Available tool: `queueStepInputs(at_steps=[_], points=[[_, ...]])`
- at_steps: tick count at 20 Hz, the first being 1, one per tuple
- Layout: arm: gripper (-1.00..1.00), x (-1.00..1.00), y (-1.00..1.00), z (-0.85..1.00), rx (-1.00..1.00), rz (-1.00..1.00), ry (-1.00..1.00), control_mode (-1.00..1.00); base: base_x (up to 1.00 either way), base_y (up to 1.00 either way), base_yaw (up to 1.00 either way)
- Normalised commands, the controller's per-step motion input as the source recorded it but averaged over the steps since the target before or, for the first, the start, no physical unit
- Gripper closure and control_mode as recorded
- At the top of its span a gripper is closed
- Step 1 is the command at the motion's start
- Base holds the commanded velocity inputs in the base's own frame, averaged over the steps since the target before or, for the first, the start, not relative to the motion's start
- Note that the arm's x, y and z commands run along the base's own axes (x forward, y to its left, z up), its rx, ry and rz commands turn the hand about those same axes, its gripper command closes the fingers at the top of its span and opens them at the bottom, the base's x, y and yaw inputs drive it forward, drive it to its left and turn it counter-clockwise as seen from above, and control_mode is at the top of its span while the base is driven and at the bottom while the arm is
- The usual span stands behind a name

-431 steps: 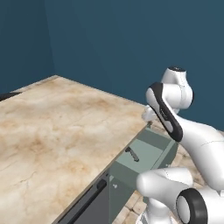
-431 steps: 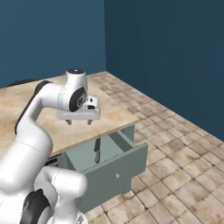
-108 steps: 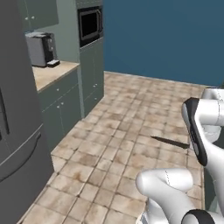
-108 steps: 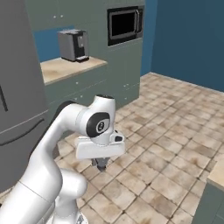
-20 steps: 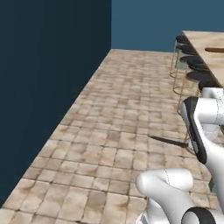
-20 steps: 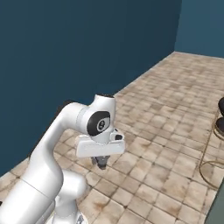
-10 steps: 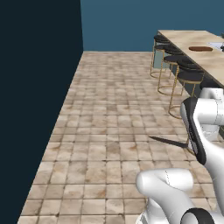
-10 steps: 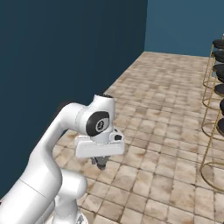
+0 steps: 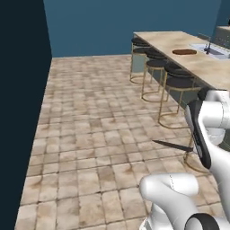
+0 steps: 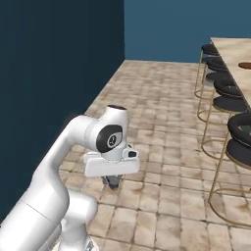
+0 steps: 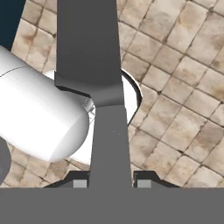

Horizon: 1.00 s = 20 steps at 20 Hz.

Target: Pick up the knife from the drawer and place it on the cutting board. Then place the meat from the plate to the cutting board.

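Note:
The knife [image 11: 105, 87] runs broad and dark grey up the middle of the hand view, clamped between my two fingertips [image 11: 79, 182]. My gripper [image 10: 112, 182] is shut on it, held low over the tiled floor in front of the base. In the left base view the pointed blade of the knife [image 9: 170, 145] sticks out leftward from behind my forearm. The dark reddish-brown cutting board [image 9: 184, 52] lies flat on the long counter far ahead at the right; its edge also shows as the cutting board [image 10: 245, 65]. The plate and the meat are out of view.
A long marble counter [image 9: 179, 42] with a sink [image 9: 212, 50] runs along the right. Several black bar stools [image 9: 177, 81] with gold legs stand along it, the nearest stool [image 10: 242, 147] close to my right. A dark blue wall [image 10: 59, 73] is on the left, tiled floor between.
The whole picture has swung as the base moves: the counter, stools and cutting board have come further into view. The knife stays held in the same pose.

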Motion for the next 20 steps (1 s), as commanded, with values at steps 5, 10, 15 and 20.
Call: queueStepInputs(at_steps=[5,10,15,20], points=[[1.00,0.00,0.00,0.00,0.00,0.00,0.00,1.00,0.93,0.36,-0.35],[1.00,0.00,0.00,0.00,0.00,0.00,0.00,1.00,0.95,0.45,-0.35],[1.00,0.00,0.00,0.00,0.00,0.00,0.00,1.00,0.98,0.66,-0.35],[1.00,0.00,0.00,0.00,0.00,0.00,0.00,1.00,0.96,0.72,-0.34]])
